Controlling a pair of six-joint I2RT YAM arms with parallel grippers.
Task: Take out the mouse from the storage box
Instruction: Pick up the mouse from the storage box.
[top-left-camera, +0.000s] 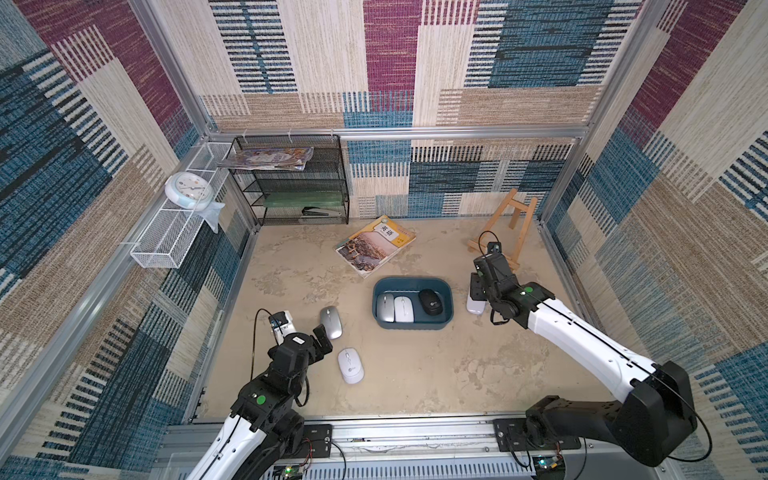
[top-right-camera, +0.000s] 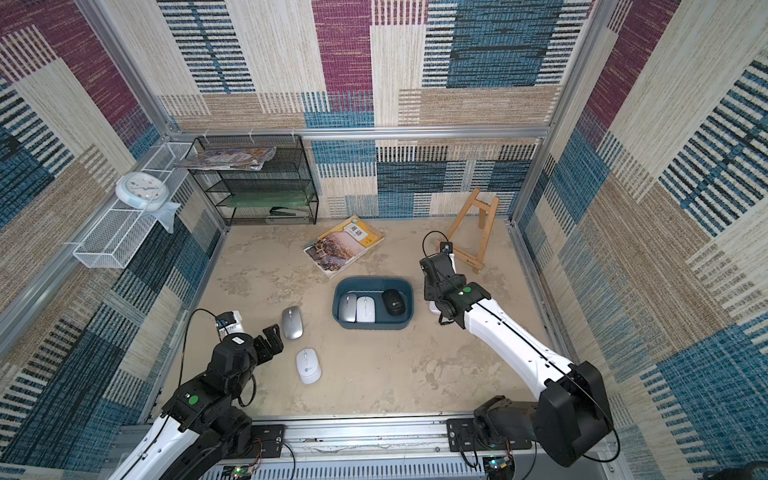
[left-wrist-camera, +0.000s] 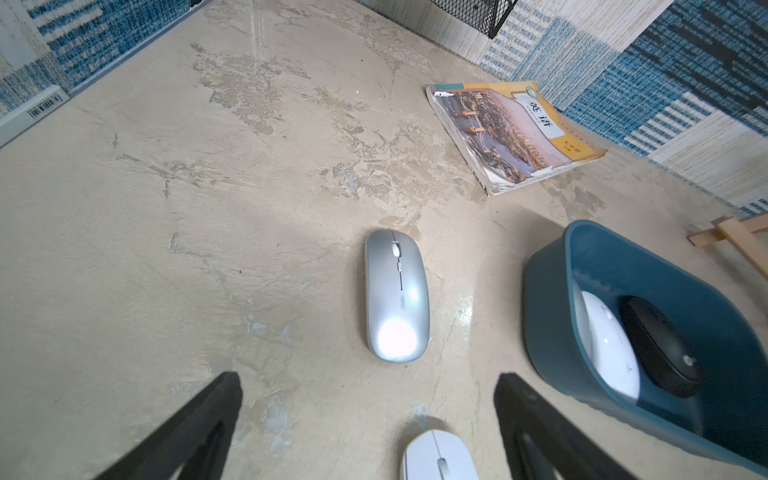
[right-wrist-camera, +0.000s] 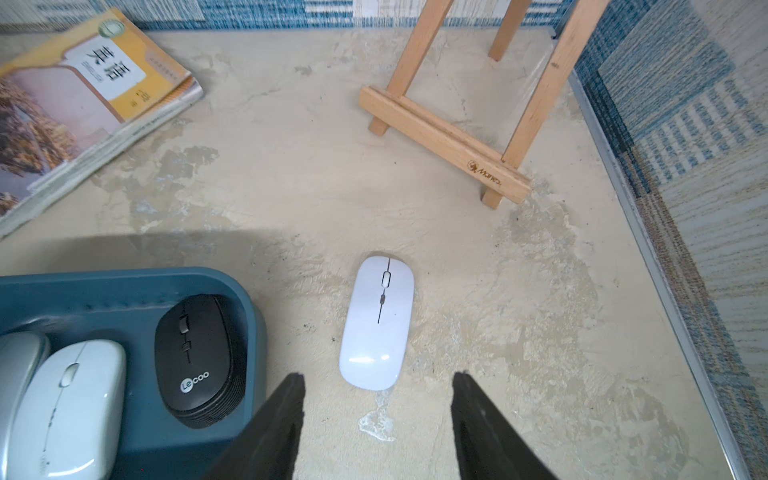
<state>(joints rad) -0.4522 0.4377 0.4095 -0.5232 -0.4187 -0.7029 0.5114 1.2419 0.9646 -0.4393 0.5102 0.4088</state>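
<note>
Right gripper (right-wrist-camera: 378, 375), jaws apart, empty: best lift straight off the mouse (right-wrist-camera: 377, 324) just ahead, avoiding the box (right-wrist-camera: 124, 280) alongside.

Shallow teal-blue plastic storage box (top-left-camera: 411, 326). Silver oval mouse (top-left-camera: 385, 307), white oval mouse (top-left-camera: 403, 309), black rounded mouse (top-left-camera: 430, 301). Mottled beige tabletop (top-left-camera: 436, 374). Striped blue-maroon-cream walls (top-left-camera: 390, 50).

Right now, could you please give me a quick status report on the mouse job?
Left end effector open, empty. Right end effector open, loose white mouse on the table just ahead. Box holds three mice. Nothing covers them.
</note>
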